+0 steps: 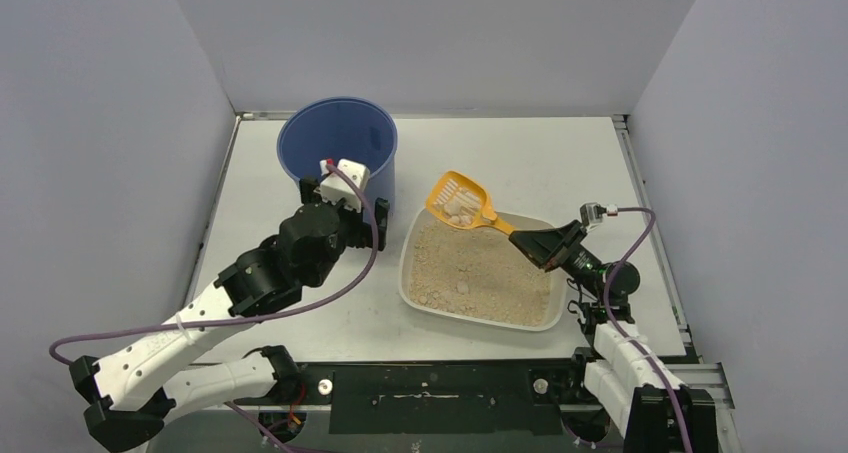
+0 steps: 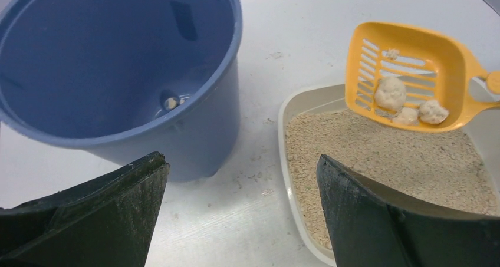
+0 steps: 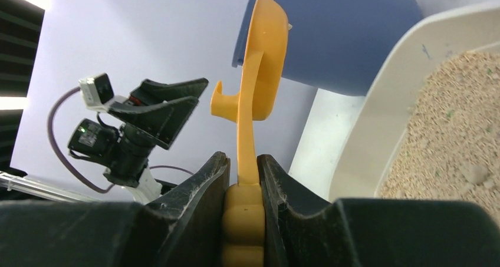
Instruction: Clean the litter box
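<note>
1. Litter box point(image 1: 404, 271): centre-right of the top view, flat on the white table point(image 1: 560, 163), just right of the bucket. Tan granules inside.
2. Left gripper point(image 2: 239, 160): centre-left of the top view, jaws spread wide, nothing between them. Its wrist view has the bucket at upper left and the box at lower right.
3. Blue bucket point(image 1: 335, 138): upper centre-left, upright, a few pale bits on its floor.
4. Yellow scoop point(image 1: 460, 201): over the box's upper-left corner, carrying pale clumps point(image 2: 390, 92).
5. Right gripper point(image 3: 243, 161): right of centre, over the box's upper-right corner, clamped on the scoop handle.
</note>
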`<state>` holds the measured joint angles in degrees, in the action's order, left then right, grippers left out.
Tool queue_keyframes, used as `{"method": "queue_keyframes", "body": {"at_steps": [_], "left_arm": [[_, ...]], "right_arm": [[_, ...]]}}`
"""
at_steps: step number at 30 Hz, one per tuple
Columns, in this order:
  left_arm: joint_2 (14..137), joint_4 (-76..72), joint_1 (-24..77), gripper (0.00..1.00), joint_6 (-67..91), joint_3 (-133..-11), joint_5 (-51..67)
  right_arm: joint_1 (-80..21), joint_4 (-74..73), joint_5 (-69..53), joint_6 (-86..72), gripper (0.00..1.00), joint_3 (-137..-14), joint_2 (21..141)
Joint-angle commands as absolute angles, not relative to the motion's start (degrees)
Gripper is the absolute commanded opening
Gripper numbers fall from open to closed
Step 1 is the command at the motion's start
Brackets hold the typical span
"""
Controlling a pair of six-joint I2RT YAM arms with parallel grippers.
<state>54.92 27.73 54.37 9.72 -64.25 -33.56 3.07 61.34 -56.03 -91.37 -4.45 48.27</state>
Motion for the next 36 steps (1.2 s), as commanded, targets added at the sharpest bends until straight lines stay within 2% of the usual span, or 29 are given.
{"method": "queue_keyframes", "body": {"at_steps": [1, 12, 21, 36], "left_arm": [[48.1, 18.4, 54.1, 0.95, 5.9, -59.0, -39.7], [35.1, 10.7, 53.8, 0.95, 4.5, -49.0, -42.9], [32.5, 10.2, 52.1, 0.95, 4.7, -47.4, -43.8], [28.5, 9.2, 40.0, 0.95, 10.3, -45.8, -39.4]], "right_arm": [[-0.4, 58.4, -51.0, -86.4, 0.0, -12.2, 50.0], [-10.7, 51.7, -44.5, -77.9, 0.0, -32.2, 62.1], [-17.7, 40.0, -45.5, -67.8, 0.0, -53.6, 75.7], [-24.5, -5.2, -39.8, -30.1, 0.0, -91.4, 94.3]]}}
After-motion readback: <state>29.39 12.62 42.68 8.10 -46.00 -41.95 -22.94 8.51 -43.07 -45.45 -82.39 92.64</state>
